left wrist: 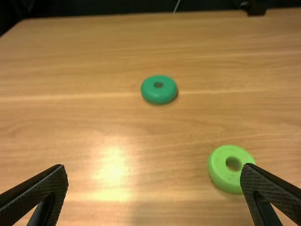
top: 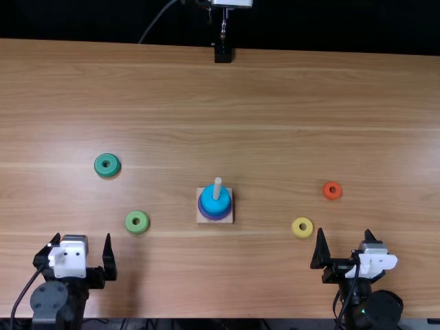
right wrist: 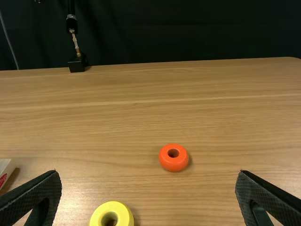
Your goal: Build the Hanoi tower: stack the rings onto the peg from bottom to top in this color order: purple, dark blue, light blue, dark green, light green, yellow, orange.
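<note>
The left gripper [top: 78,258] and right gripper [top: 344,249] both stand wide, fingers well apart, each holding nothing.

Black arms [top: 77,302], white wrist blocks [top: 67,261], thin dark cables [top: 26,292], tapered black fingers [left wrist: 42,187], apparently finely textured

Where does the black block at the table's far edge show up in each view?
Top view: black block near the middle of the far edge, beyond the peg.
Left wrist view: black block on that edge, beyond the light green ring.
Right wrist view: black block beyond the yellow ring.
Shared landmark: the far edge.
</note>
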Controlling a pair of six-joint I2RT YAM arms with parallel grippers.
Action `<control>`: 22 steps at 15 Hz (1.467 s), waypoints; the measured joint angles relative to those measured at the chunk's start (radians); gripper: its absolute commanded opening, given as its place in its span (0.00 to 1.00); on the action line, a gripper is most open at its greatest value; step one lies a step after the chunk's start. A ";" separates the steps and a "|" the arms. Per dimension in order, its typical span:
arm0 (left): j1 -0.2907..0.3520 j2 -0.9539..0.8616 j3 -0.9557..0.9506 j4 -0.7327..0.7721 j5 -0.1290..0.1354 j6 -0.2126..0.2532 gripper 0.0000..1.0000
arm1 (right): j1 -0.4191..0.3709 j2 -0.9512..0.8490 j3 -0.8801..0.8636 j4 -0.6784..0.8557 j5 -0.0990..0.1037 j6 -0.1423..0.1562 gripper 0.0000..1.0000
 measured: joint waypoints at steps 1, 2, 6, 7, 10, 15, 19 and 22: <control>0.000 0.065 0.034 0.000 -0.001 0.001 1.00 | 0.000 0.000 0.000 -0.001 0.000 0.000 1.00; 0.000 0.127 0.082 -0.005 0.000 0.002 1.00 | 0.000 0.000 0.000 -0.001 0.000 0.000 1.00; 0.039 0.333 0.352 -0.005 0.000 0.004 1.00 | 0.000 0.000 0.000 -0.001 0.000 0.000 1.00; 0.054 0.397 0.404 -0.005 0.002 0.004 1.00 | 0.000 0.000 0.000 -0.001 0.000 0.000 1.00; 0.078 0.617 0.543 -0.009 0.002 0.004 1.00 | 0.000 0.000 0.000 -0.001 0.000 0.000 1.00; 0.078 0.992 0.739 -0.161 0.104 0.003 1.00 | 0.000 0.000 0.000 -0.001 0.000 0.000 1.00; 0.077 1.266 0.926 -0.293 0.126 0.003 1.00 | 0.000 0.000 0.000 -0.001 0.001 0.000 1.00; 0.077 1.450 1.080 -0.403 0.078 0.003 1.00 | 0.000 0.000 0.000 -0.002 0.000 0.000 1.00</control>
